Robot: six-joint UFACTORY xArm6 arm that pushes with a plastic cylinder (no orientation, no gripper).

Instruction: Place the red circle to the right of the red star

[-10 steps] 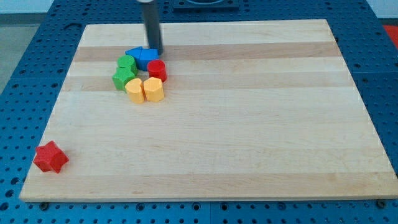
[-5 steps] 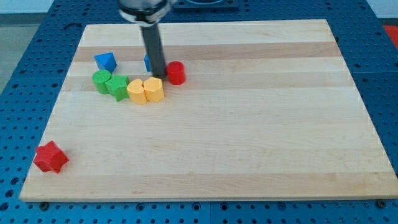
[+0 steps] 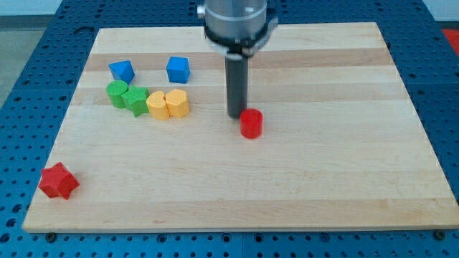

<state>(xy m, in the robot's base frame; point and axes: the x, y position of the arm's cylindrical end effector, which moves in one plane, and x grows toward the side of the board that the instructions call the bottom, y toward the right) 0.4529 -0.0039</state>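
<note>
Two reds, two blues, two greens, two yellows; no claw, tip beside red circle.

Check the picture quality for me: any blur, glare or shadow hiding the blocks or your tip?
Camera view: light is even and soft, no glare on the board; the red circle, the red star and my tip are sharp, with faint shadows; only the arm's upper housing looks slightly blurred.
</note>
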